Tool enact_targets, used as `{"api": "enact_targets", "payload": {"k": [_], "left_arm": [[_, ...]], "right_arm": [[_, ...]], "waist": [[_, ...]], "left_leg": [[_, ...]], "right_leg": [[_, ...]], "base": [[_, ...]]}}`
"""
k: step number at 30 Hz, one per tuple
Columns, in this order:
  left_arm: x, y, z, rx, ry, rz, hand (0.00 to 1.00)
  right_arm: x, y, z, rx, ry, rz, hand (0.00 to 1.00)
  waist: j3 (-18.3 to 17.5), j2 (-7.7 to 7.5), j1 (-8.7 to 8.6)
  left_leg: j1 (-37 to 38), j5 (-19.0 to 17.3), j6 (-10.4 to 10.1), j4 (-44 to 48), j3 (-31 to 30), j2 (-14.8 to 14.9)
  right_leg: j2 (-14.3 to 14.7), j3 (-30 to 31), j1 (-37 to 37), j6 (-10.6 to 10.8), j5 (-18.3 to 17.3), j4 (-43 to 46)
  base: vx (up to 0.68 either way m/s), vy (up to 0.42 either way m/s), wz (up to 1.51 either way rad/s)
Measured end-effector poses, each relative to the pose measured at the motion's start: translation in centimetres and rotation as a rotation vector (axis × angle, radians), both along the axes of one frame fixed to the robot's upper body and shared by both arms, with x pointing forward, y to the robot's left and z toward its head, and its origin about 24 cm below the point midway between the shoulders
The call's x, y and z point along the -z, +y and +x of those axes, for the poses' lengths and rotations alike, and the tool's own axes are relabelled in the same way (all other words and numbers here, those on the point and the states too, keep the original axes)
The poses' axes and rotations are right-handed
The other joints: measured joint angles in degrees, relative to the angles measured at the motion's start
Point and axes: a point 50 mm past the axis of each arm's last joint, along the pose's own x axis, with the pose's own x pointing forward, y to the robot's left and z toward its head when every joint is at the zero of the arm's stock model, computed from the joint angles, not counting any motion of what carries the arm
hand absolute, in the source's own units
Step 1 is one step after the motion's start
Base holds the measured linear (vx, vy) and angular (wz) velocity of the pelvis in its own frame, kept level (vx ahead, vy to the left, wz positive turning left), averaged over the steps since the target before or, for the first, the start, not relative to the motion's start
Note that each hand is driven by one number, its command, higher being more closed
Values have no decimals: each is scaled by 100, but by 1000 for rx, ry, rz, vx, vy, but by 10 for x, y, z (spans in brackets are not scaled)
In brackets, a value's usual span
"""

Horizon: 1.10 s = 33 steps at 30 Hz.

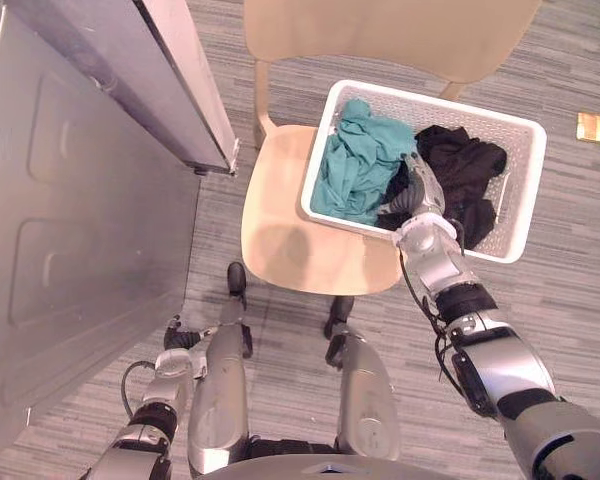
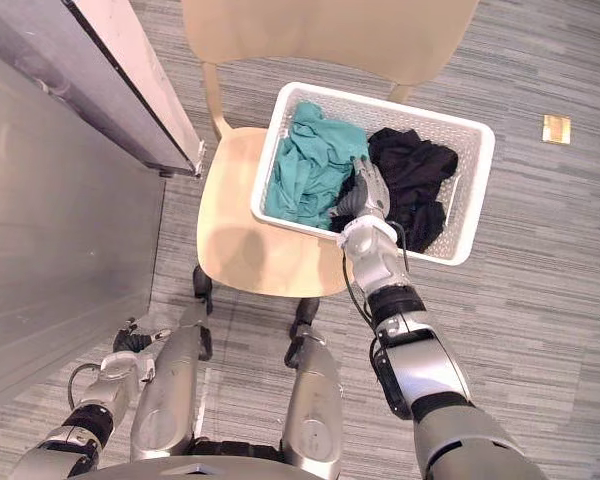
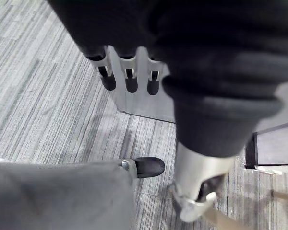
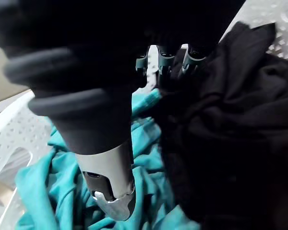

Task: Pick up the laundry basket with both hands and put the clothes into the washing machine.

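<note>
The white laundry basket (image 1: 521, 160) is sitting on the seat of a light wooden chair (image 1: 290, 240), not lifted, with a teal garment (image 1: 355, 160) and a black garment (image 1: 465, 165) piled inside. The right hand (image 1: 425, 195) is down in the basket between the two. Its fingers (image 4: 165, 60) are pretty much straight, tips against the black cloth, thumb apart, not clamped on anything. The left hand (image 3: 129, 72) hangs low beside the grey washing machine (image 1: 80, 250), fingers straight and holding nothing.

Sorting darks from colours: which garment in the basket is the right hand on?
The black garment, in the basket's right half: the right hand is at its edge, with the teal garment just to the left.
</note>
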Motion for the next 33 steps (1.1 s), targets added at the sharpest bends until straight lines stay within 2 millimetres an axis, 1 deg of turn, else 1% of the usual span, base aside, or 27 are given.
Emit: {"api": "enact_targets", "payload": {"k": [1,2,5,6,7,9,15,19,24,27,31,33], "left_arm": [[0,0,0,1,-1,0,0],[0,0,0,0,-2,1,0],[0,0,0,-1,0,-1,0],[0,0,0,-1,2,-1,0],[0,0,0,-1,3,-1,0],[1,0,-1,-1,5,-1,0],[1,0,-1,-3,5,-2,0],[1,0,-1,-4,9,-3,0],[1,0,-1,-5,11,-4,0],[1,0,-1,-7,12,-3,0],[1,0,-1,-9,15,-3,0],[2,0,-2,-11,19,-2,0]], "right_arm": [[-1,3,1,-10,1,-1,0],[-4,10,3,-34,-3,-9,0],[-2,18,4,-72,26,-21,0],[-2,25,4,-98,34,-42,0],[-1,28,4,-110,37,-49,0],[4,45,4,-164,52,-69,0],[15,69,-1,-283,110,-142,0],[16,91,-8,-387,107,-169,0],[26,116,-19,-480,123,-163,0],[28,126,-21,-509,130,-123,0],[25,133,-25,-536,115,-113,0],[25,139,-27,-550,113,-95,0]], "waist": [[8,18,9],[21,50,35],[22,56,154],[22,56,159],[22,56,159],[21,58,151],[17,65,150],[17,66,150],[14,71,149],[11,74,150],[11,75,160],[10,77,158]], "left_leg": [[-21,6,1,2,-25,0],[-66,19,-7,3,-52,4],[-69,17,-7,8,-58,-5],[-79,18,-6,9,-74,-12],[-80,18,-6,10,-80,-20],[-79,18,-6,20,-108,-27],[-78,18,-12,42,-182,-13],[-78,14,-18,63,-179,5],[-65,-67,-51,200,-186,25],[-58,-105,-78,223,-190,29],[-58,-106,-80,223,-199,29],[-57,-105,-80,223,-209,29]], "right_leg": [[0,-21,-1,-2,-5,2],[3,-39,-13,-5,-10,1],[0,-40,-9,-4,-11,-5],[-2,-52,-6,-4,-11,-10],[-3,-55,-2,-4,-11,-12],[-2,-79,23,-5,-11,-21],[15,-171,104,-31,-28,-35],[28,-170,106,-35,-30,-36],[42,-176,174,-52,-48,-24],[44,-182,193,-73,-69,-14],[44,-187,198,-60,-78,-1],[44,-192,199,-52,-85,10]], "base": [[17,-36,16],[20,-35,11],[27,-28,3],[28,-24,4],[20,-19,5],[11,-21,4],[6,-30,6],[5,-36,-2],[8,-19,0],[0,0,0],[4,-8,1],[10,-17,1]]}}
